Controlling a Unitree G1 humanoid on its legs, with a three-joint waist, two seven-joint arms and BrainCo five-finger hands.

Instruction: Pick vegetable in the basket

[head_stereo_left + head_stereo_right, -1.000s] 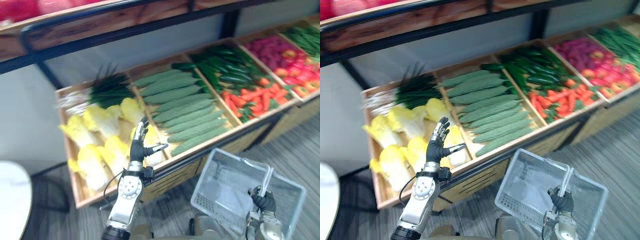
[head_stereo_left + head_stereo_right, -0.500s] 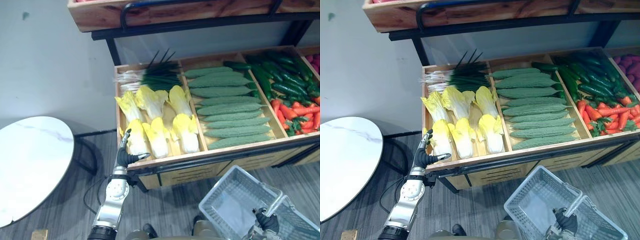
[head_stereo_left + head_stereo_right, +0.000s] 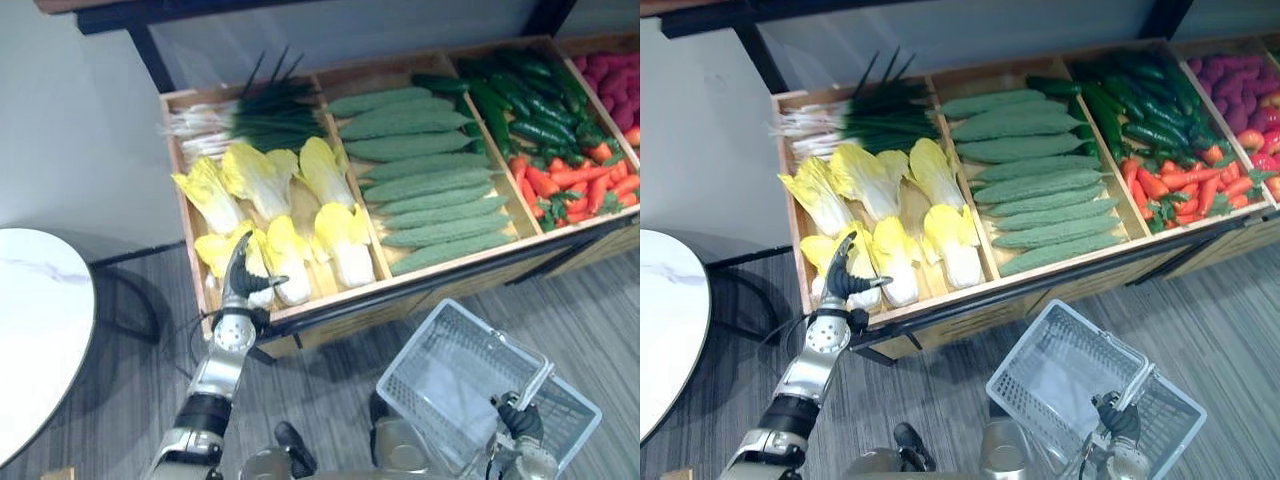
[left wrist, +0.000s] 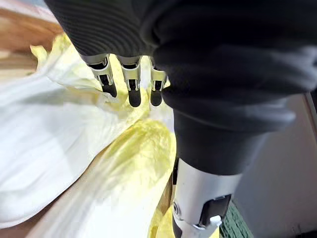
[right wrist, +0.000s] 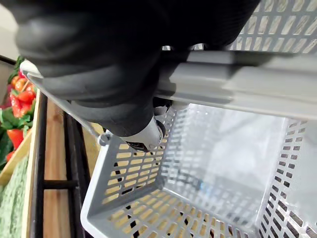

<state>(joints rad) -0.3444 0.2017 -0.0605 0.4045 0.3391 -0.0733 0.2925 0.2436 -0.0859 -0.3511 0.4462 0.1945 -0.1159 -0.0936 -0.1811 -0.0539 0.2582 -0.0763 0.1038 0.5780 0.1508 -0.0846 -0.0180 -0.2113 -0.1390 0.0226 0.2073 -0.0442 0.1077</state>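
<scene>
Yellow cabbage (image 3: 212,248), left hand (image 3: 240,282) not yet gripping.
Fingers (image 4: 131,84) straight above it; a shallow grasp may slip. Right hand (image 3: 520,420) clenches basket handle (image 3: 530,385).

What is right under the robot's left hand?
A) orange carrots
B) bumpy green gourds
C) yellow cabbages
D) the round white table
C: the left robot hand, fingers straight, is over the yellow cabbages, while the right robot hand grips the handle of the basket.
</scene>
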